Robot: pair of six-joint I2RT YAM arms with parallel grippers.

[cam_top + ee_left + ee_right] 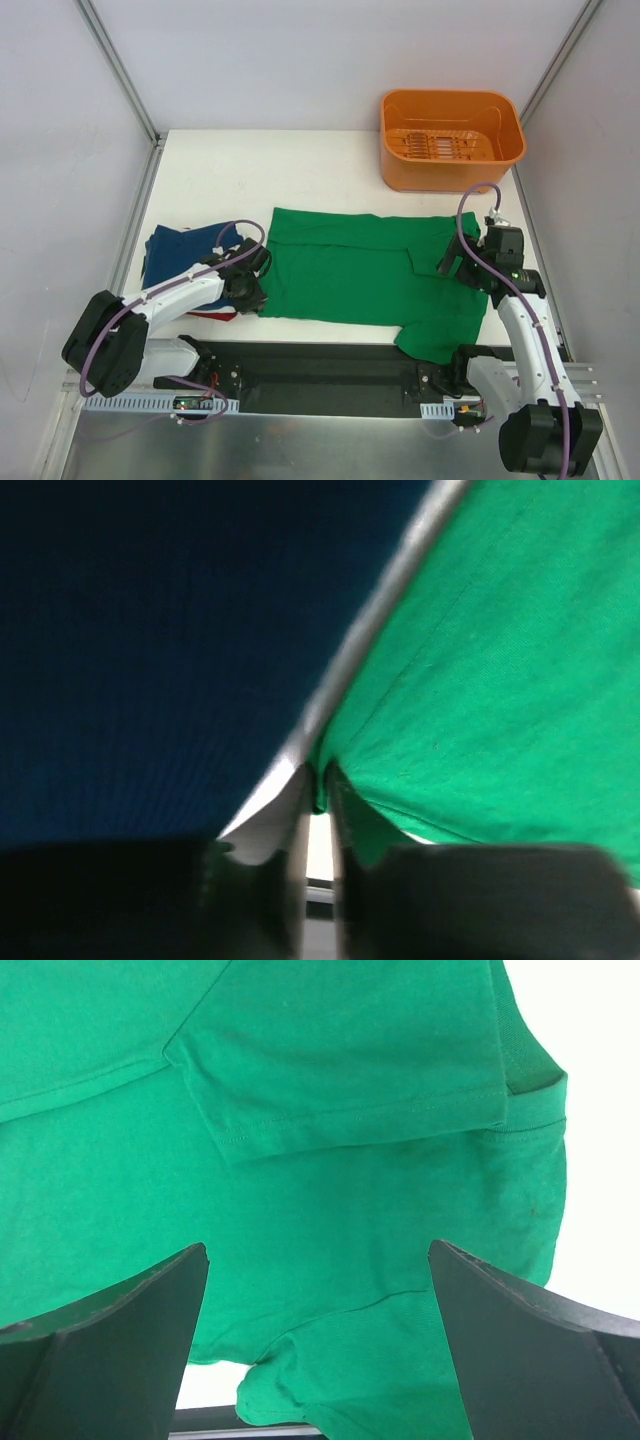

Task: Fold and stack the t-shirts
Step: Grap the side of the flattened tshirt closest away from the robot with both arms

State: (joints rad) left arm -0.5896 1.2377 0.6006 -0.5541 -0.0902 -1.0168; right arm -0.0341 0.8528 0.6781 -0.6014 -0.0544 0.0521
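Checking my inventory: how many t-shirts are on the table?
3: a green t-shirt spread at centre, a navy t-shirt at left, and a red edge beneath it. Others may be hidden.

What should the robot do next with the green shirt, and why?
Probably lower the right end effector and close it on the green t-shirt: it hangs open over the sleeve side, while the left end effector seems to pinch the opposite edge.
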